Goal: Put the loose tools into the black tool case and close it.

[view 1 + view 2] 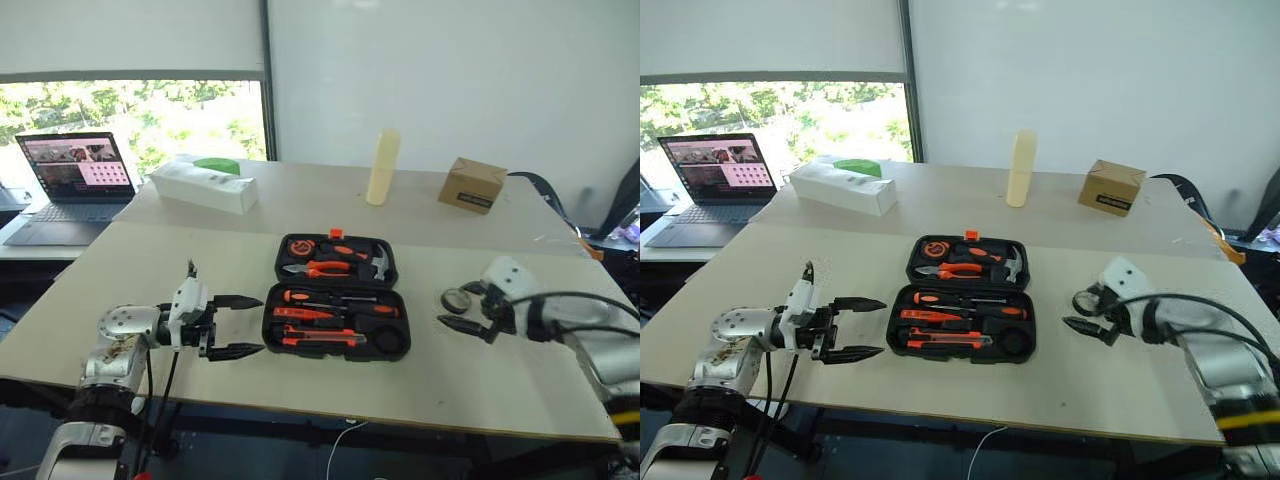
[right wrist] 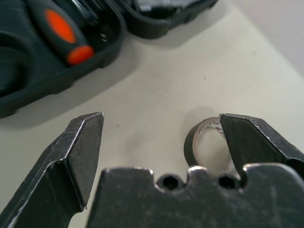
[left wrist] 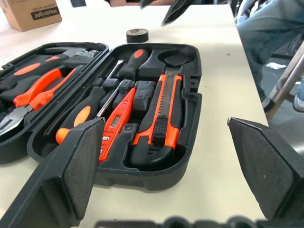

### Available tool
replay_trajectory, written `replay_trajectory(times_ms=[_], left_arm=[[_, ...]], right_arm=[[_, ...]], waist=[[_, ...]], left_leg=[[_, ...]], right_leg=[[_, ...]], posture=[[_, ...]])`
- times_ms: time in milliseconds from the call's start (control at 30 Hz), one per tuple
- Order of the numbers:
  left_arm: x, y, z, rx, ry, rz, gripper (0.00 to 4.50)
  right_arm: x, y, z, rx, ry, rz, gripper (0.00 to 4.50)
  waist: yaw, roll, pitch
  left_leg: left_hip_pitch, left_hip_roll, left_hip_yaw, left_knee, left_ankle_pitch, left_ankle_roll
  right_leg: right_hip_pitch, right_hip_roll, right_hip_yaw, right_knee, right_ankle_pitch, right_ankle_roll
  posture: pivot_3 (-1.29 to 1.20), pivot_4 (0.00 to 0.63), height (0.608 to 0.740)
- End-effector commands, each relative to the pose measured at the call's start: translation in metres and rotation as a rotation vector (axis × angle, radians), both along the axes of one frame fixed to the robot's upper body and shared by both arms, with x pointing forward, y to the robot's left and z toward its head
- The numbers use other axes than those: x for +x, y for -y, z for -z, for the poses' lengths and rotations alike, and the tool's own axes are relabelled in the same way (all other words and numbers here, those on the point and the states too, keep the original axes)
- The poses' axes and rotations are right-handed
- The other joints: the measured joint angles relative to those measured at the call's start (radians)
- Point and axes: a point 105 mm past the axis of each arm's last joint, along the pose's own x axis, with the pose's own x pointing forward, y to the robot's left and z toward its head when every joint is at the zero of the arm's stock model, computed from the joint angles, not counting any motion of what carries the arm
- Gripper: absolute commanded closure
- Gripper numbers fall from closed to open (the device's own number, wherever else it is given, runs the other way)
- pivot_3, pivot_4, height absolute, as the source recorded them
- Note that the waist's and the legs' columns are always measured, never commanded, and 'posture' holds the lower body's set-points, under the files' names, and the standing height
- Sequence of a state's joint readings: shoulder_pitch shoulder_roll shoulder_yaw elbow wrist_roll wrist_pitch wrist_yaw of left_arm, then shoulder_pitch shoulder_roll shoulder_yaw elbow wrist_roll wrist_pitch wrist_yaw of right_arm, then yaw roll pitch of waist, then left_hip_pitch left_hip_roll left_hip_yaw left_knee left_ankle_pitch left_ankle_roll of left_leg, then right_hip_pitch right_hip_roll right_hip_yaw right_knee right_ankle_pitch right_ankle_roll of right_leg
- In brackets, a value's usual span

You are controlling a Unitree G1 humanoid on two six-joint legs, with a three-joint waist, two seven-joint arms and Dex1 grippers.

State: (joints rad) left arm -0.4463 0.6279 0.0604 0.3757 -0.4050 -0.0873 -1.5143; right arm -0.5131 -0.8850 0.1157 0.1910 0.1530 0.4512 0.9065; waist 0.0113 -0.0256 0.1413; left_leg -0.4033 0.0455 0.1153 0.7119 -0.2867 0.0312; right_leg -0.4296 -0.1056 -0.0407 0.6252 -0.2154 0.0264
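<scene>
The black tool case point(image 1: 400, 300) lies open in the middle of the table. Its near half holds an orange-and-black utility knife point(image 3: 164, 114), a slim orange tool point(image 3: 116, 121) and two screwdrivers point(image 3: 78, 116) point(image 3: 133, 59). A small dark tape roll point(image 1: 457, 299) lies on the table to the right of the case. My left gripper point(image 1: 255, 324) is open just left of the case, pointing at it, with nothing between its fingers. My right gripper point(image 2: 161, 126) is open low over the table, and the tape roll point(image 2: 204, 142) sits beside one finger point(image 2: 251, 137).
The case's far half holds orange-handled pliers point(image 1: 318, 268) and a hammer point(image 1: 378, 262). At the back stand a white oblong box point(image 1: 203, 187), a cream cylinder point(image 1: 383, 167) and a cardboard box point(image 1: 471, 184). A laptop point(image 1: 75, 185) sits far left. A seated person's leg point(image 3: 270, 42) is beyond the table's near edge.
</scene>
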Motion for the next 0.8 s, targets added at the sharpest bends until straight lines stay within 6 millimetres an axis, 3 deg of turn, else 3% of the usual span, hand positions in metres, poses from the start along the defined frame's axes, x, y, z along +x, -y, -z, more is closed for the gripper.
replay_trajectory(times_ms=[33,100,300,467,567,700,800], left_arm=[[-0.004,-0.002,-0.007,-0.015,0.038,-0.014,0.01],[-0.005,-0.003,-0.007,-0.021,0.039,-0.025,0.0],[-0.007,-0.002,-0.009,-0.03,0.043,-0.027,0.0],[-0.006,0.003,-0.012,-0.04,0.06,-0.012,0.0],[-0.006,0.004,-0.013,-0.041,0.065,-0.007,0.0],[-0.008,0.004,-0.01,-0.027,0.06,0.007,0.0],[-0.008,0.004,-0.009,-0.022,0.058,0.012,0.0]], right_arm=[[0.013,0.009,0.002,-0.058,-0.014,0.032,0.25],[0.014,0.013,0.005,-0.087,-0.05,0.042,0.63],[0.017,0.011,0.003,-0.072,-0.075,0.006,2.73],[0.016,0.004,-0.012,-0.033,-0.029,-0.079,4.46],[0.005,-0.019,-0.038,0.049,0.051,-0.253,4.46],[-0.03,-0.068,-0.064,0.125,0.069,-0.541,4.46],[-0.05,-0.095,-0.062,0.115,-0.012,-0.609,4.46]], waist=[[0.0,0.0,0.0],[0.0,0.0,0.0],[-0.003,0.0,0.0],[-0.012,0.0,0.0],[-0.015,0.0,0.0],[-0.016,0.0,0.0],[-0.017,0.0,0.0]], left_leg=[[-0.002,0.0,0.001,0.0,0.0,0.0],[-0.006,-0.002,0.001,0.0,0.0,0.0],[-0.01,-0.003,0.002,0.003,0.0,0.0],[-0.008,-0.003,0.001,0.002,0.0,-0.001],[-0.008,-0.003,0.0,0.002,0.001,-0.001],[-0.008,-0.002,-0.002,0.002,0.001,-0.001],[-0.007,-0.002,-0.002,0.002,0.001,-0.001]], right_leg=[[-0.001,0.0,0.0,-0.001,0.0,0.001],[-0.004,-0.002,0.0,-0.003,0.001,0.004],[-0.007,-0.003,0.0,-0.002,0.002,0.006],[-0.007,-0.003,0.0,-0.001,0.002,0.005],[-0.007,-0.003,0.001,0.0,0.002,0.005],[-0.007,-0.003,0.001,0.0,0.002,0.005],[-0.007,-0.003,0.001,0.001,0.002,0.005]], posture=[[0.0,0.15,0.74],[0.0,0.15,0.74],[0.0,0.15,0.74],[0.0,0.15,0.74],[0.0,0.15,0.74],[0.0,0.15,0.74],[0.0,0.15,0.74]])
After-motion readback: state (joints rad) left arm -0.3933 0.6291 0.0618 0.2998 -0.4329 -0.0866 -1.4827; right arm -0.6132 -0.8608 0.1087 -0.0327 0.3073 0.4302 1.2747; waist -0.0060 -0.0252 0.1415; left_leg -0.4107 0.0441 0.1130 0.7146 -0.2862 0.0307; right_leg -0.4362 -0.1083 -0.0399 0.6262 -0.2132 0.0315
